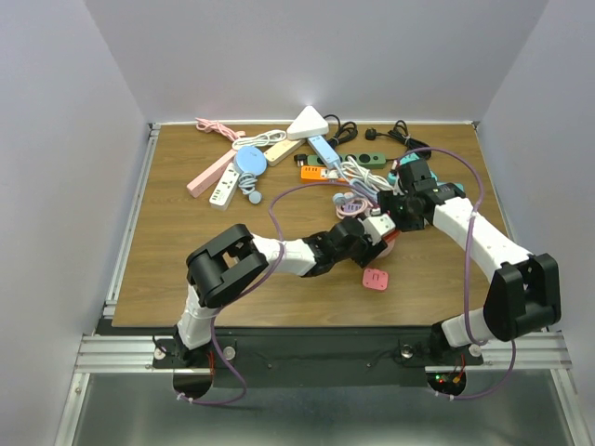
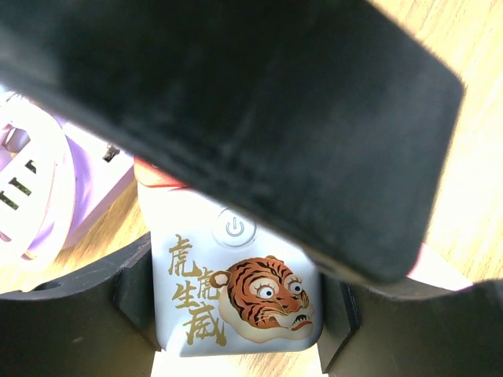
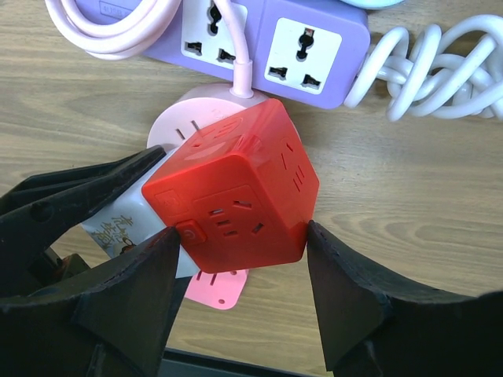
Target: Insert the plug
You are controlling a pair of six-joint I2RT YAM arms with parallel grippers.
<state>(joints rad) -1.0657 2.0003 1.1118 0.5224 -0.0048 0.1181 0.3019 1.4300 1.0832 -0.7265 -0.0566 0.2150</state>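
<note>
A white plug block with a tiger picture and a power button (image 2: 236, 290) sits between my left gripper (image 2: 236, 305) fingers, which are shut on its sides. In the right wrist view the white block (image 3: 110, 228) is one piece with a red cube socket (image 3: 236, 188). My right gripper (image 3: 240, 239) is shut on the red cube and holds it above the table. In the top view the left gripper (image 1: 358, 240) and right gripper (image 1: 395, 212) meet at the table's middle right. The plug's pins are hidden.
A purple power strip (image 3: 306, 43) with a white coiled cable (image 3: 440, 71) lies just beyond the cube. A round pink socket (image 3: 189, 118) and a pink square plate (image 1: 376, 279) lie under and near it. Several power strips and cables (image 1: 279, 153) crowd the table's back.
</note>
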